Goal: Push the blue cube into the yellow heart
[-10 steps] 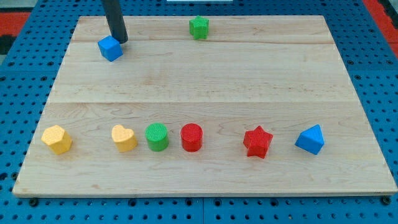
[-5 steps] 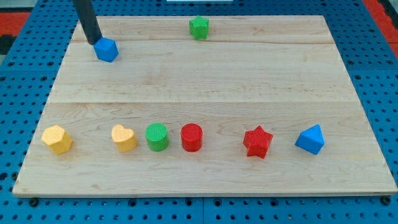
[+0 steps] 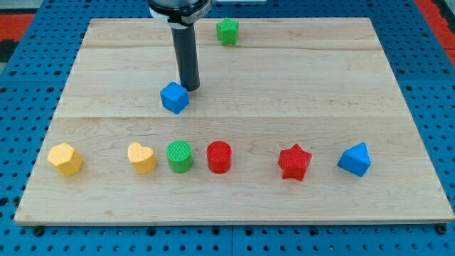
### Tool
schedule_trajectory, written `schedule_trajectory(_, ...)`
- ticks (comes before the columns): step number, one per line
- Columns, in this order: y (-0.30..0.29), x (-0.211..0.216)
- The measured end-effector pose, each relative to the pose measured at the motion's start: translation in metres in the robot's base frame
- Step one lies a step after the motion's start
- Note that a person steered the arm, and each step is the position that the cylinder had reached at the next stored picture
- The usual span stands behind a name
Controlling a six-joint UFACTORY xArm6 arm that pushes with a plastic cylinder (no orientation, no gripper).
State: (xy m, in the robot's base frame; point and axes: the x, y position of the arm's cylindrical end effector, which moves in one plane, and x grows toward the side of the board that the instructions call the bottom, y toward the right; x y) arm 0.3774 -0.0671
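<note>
Item: wooden board (image 3: 298, 85), pale, made of lengthwise planks with two visible seams running from the view's left to the view's right; light grain, evenly lit, no hard shadows. Its near edge sits along the view's bottom, its far edge near the view's top.

Item: blue perforated base (image 3: 21, 142) under my board, showing on all sides, with regular rows of small dark holes.

Item: red surface (image 3: 14, 18), seen at the view's top left corner and again at the top right corner.
</note>
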Motion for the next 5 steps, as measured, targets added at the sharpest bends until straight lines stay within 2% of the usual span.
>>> schedule_trajectory(3,-0.006,-0.004)
schedule_trajectory(5,-0.04,0.058)
